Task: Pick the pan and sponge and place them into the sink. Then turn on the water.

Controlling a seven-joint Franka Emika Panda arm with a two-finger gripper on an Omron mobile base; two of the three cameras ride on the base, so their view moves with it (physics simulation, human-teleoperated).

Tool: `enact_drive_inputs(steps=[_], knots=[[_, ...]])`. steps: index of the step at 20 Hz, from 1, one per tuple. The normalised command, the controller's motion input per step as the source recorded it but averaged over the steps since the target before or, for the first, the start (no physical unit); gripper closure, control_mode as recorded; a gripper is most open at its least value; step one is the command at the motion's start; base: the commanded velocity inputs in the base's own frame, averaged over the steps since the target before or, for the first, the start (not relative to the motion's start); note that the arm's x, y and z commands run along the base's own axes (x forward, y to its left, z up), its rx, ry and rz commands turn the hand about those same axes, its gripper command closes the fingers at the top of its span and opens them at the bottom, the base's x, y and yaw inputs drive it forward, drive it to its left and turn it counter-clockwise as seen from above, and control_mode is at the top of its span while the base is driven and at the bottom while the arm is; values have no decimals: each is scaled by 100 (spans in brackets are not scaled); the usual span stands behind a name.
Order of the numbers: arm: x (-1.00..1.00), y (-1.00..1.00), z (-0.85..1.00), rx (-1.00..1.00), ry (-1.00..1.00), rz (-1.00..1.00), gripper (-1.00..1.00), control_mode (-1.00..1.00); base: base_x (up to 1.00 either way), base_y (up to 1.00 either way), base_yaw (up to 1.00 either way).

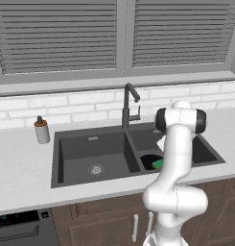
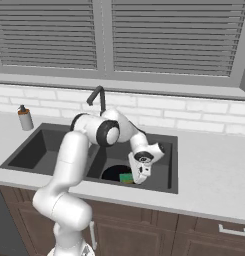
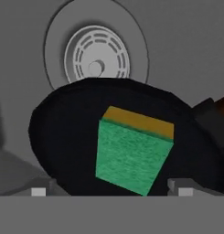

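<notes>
While base views half-hide it, sponge (image 3: 131, 153) lies on pan (image 3: 63, 132).

No readable text or labels anywhere.

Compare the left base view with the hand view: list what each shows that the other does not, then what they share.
Left base view alone: the faucet, the soap bottle on the counter, the left basin with its drain, the window blinds, and the arm.

Hand view alone: the right basin's drain, the sponge's orange edge, and the gripper with its fingertips apart on either side of the sponge.

Both: the sink, and the sponge green side up on the pan in the right basin.
</notes>
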Motion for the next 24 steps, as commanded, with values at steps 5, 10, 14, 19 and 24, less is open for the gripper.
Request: enact_drive_inputs(steps=[5,10,14,19,24], knots=[[-25,22,86,-1,-23,0,-100,-100,0,0,0],[-47,25,100,-3,-39,-6,-100,-100,0,0,0],[-51,23,98,0,-45,-27,-100,-100,0,0,0],[-49,15,78,3,-34,-40,-100,-100,0,0,0],[-40,1,89,15,-13,-31,-100,-100,0,0,0]])
